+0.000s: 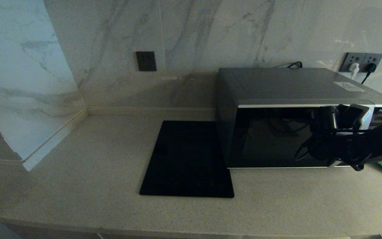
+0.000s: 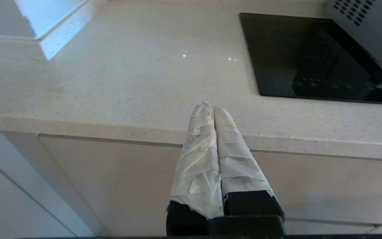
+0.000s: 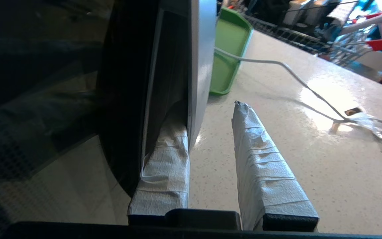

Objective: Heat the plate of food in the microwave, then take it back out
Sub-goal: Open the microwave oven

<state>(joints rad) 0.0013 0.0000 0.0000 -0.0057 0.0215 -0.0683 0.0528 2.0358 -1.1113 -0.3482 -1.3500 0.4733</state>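
Left gripper (image 2: pixel 213 109) is seen parked off the counter (image 1: pixel 78 159) edge, taped fingers pressed together, nothing held. A black slab (image 1: pixel 187 159) lies beside the microwave (image 1: pixel 293 86), door closed. Right gripper (image 3: pixel 211 132) is set at the door's right edge: one finger tucked behind it, one outside, gap between them. Plate not visible.

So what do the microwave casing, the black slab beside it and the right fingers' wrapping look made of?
Microwave casing: looks like brushed silver sheet metal, with a dull sheen; door seems dark glass, mirroring the arm. Black slab: probably glass, glossy with reflections. Right fingers: wrapped in white creased tape, or perhaps paper; cannot tell which.
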